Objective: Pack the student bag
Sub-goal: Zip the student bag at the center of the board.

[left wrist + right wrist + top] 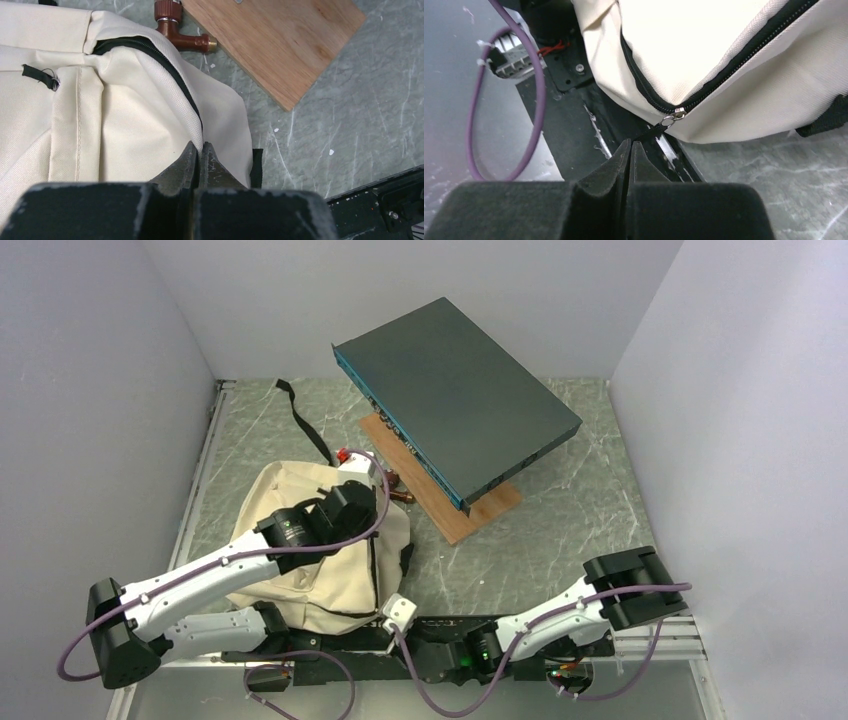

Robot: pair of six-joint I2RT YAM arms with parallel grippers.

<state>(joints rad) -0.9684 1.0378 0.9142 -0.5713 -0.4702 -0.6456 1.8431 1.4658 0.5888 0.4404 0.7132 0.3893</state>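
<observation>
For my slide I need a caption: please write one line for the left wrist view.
Left gripper closed on the student bag at its black zipper edge, near a wooden board.

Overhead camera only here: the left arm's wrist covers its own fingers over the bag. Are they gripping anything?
Observer: Yes, the left gripper is shut, pinching the cloth of the bag at the zipper line.
Operator: And the right one, at the near edge?
Observer: The right gripper is shut on the black zipper pull.
Operator: What is that brown bit beside the board?
Observer: A brown tap-like fitting with a brass tip, lying between bag and wooden board.
</observation>
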